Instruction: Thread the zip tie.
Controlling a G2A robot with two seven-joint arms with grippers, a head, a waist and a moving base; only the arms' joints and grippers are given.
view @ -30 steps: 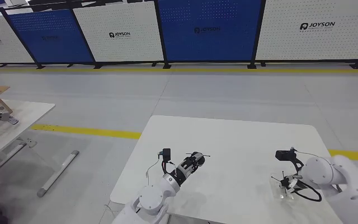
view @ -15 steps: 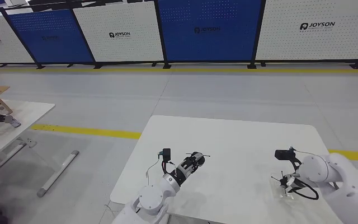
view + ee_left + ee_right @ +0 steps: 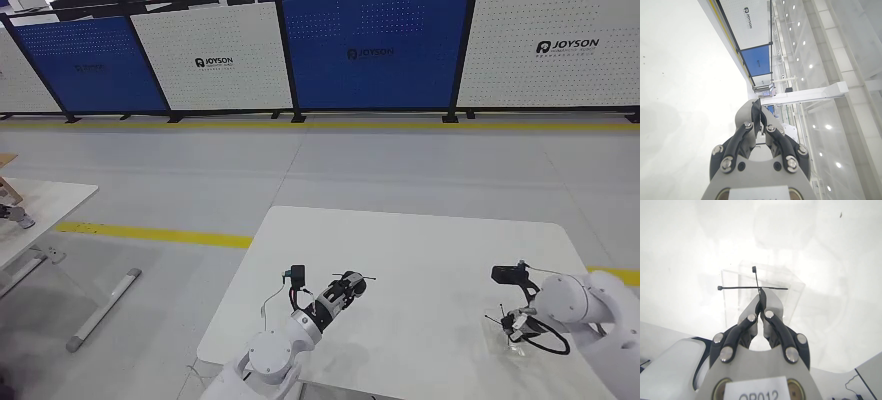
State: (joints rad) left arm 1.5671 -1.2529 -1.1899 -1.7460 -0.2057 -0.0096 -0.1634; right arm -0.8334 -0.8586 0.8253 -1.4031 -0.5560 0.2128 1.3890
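Note:
In the right wrist view my right gripper (image 3: 761, 294) is shut on a thin black zip tie (image 3: 755, 277), whose head points away from the fingers. It hangs just over a small clear box (image 3: 772, 275), and a second black zip tie (image 3: 738, 287) lies crosswise over the box. The top view places this gripper (image 3: 512, 322) and the box (image 3: 508, 343) near the table's front right. My left gripper (image 3: 352, 282) sits at the front left of the table. Its fingers (image 3: 753, 113) are shut on a thin black zip tie (image 3: 370, 277) that sticks out to both sides.
The white table (image 3: 420, 250) is bare between the two arms. Its front edge runs well away from both grippers. Beyond it are grey floor with a yellow line and blue and white pegboard panels (image 3: 375, 55).
The right gripper has shifted very slightly over the clear box with its zip tie. The left arm has kept still.

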